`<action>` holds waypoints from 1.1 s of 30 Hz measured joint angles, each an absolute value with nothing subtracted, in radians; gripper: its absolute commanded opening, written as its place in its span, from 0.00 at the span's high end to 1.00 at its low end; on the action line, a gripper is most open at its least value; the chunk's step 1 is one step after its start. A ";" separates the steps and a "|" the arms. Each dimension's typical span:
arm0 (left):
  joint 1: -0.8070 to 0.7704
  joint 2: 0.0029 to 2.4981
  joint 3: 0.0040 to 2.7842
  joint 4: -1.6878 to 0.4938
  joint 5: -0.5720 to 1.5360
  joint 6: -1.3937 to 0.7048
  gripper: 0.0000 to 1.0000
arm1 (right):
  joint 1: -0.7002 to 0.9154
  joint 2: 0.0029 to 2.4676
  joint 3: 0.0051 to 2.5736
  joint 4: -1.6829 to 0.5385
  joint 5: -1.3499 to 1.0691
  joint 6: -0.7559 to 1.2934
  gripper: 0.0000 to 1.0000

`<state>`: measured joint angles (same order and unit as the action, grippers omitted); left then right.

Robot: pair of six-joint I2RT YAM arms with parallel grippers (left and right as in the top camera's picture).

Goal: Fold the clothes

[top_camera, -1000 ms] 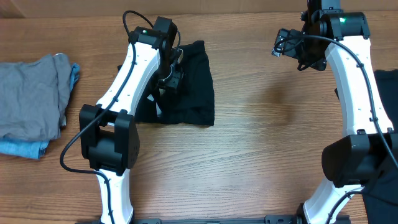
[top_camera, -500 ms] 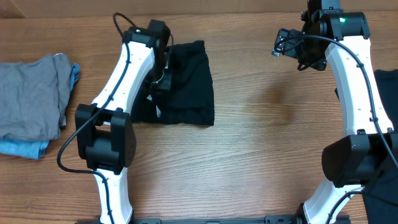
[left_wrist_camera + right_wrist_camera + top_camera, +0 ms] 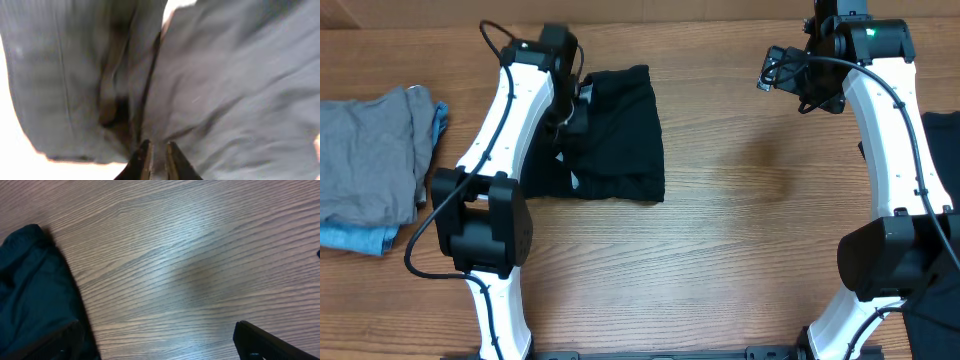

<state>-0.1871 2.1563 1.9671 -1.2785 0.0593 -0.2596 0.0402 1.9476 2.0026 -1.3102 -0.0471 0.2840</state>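
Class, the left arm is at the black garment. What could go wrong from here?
The left gripper has its fingers nearly together at the black garment. A thin pinch might catch only one layer, or slip. The garment also lies bunched, so a pull could drag the whole bundle instead of folding it.

place: robot lab workbench | shown by: two white arms (image 3: 510,110), wood-grain table (image 3: 740,250), plain tan backdrop (image 3: 720,10)

A black garment (image 3: 35,295) lies on the wooden table (image 3: 190,255), at left.
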 measured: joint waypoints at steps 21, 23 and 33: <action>-0.188 2.301 2.031 -0.865 0.225 -0.238 0.58 | 0.040 1.948 2.003 -1.309 -0.047 0.284 0.00; -0.188 2.301 2.031 -0.839 0.237 -0.267 0.85 | 0.040 1.948 2.003 -1.309 -0.047 0.284 0.00; -0.131 2.300 2.031 -0.863 0.263 -0.335 0.96 | 0.040 1.948 2.003 -1.309 -0.047 0.283 0.00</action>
